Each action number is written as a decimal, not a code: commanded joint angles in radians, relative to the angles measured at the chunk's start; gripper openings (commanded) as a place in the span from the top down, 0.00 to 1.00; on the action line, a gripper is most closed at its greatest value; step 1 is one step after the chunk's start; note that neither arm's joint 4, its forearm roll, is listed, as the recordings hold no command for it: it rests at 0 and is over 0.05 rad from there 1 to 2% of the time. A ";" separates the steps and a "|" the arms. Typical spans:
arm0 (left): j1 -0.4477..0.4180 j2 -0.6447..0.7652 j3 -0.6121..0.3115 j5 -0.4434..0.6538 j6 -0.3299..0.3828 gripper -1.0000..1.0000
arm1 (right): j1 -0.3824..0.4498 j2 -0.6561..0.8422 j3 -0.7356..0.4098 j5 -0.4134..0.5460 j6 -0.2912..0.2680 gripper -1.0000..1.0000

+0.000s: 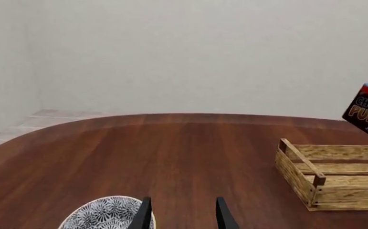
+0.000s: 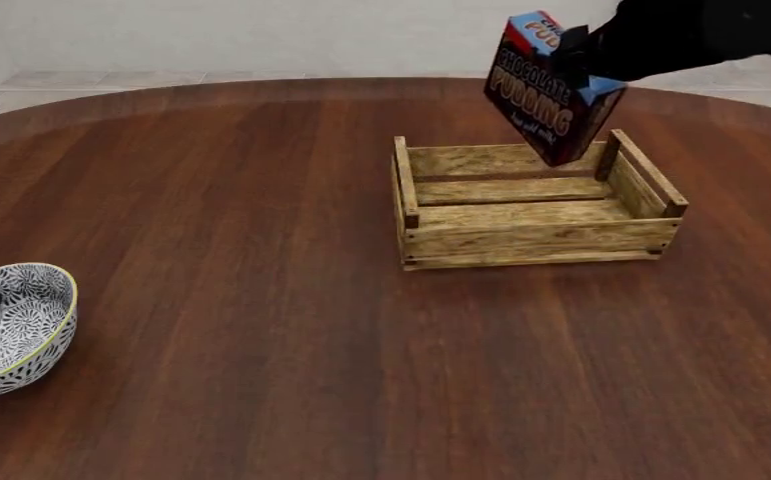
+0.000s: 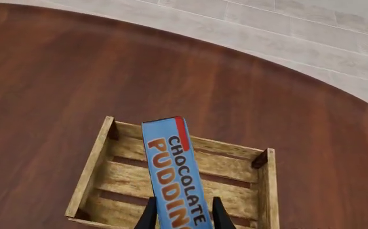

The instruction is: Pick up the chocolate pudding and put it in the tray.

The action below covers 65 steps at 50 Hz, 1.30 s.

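Right gripper (image 3: 182, 217) clamped on the chocolate pudding (image 2: 545, 88), one finger (image 3: 148, 215) on each side of the carton. Carton held tilted in the air, lower end hanging over the far right part of the tray (image 2: 532, 240), at about 1 o'clock on the bench (image 2: 252, 300) in the front view; contact with the slats could not be told. Tray rested flat on the bench, long sides running 9 to 3 o'clock. Left gripper (image 1: 182, 215) spread with nothing between its fingers, low at about 8 o'clock, just beside the patterned bowl (image 2: 25, 310), well apart from the tray
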 commanded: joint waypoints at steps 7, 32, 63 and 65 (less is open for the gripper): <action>0.003 0.000 -0.027 0.024 -0.001 0.00 | -0.094 0.129 -0.112 0.002 0.007 1.00; 0.018 0.000 -0.009 -0.002 -0.009 0.00 | -0.125 0.257 -0.165 -0.033 -0.048 1.00; 0.014 0.000 -0.060 0.045 -0.007 0.00 | -0.090 0.254 -0.132 -0.045 -0.022 1.00; 0.014 0.000 -0.060 0.045 -0.007 0.00 | -0.090 0.254 -0.132 -0.045 -0.022 1.00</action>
